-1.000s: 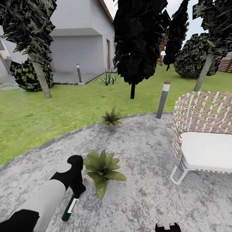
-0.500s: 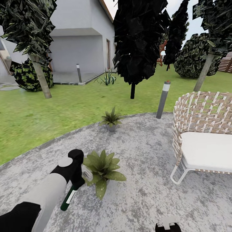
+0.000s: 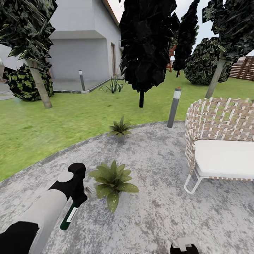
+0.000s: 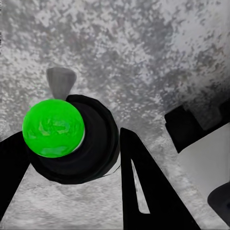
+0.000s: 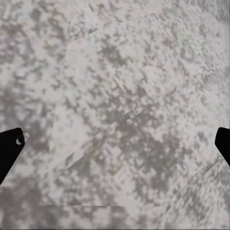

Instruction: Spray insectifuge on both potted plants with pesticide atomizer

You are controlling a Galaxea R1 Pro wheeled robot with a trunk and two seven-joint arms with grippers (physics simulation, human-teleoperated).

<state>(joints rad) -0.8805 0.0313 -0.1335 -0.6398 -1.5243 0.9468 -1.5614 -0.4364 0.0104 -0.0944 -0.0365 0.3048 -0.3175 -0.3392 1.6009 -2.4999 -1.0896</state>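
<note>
Patio [image 3: 158,165]: near potted plant [image 3: 112,178] just beside the left claw [image 3: 82,192], far plant [image 3: 120,129] beyond. Left claw clenched on the pesticide atomizer [image 3: 68,218], nozzle at the near leaves. Right claw [image 5: 115,143] spread, idle. Step: spraying near plant; next, far one.

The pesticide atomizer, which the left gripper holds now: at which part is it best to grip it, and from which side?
Best around the upper part of the wide dark body just under the whitish trigger head, from the side, roughly as the left gripper grips the pesticide atomizer now. The rest of the body hangs free below, and the nozzle can face the nearer potted plant.
</note>
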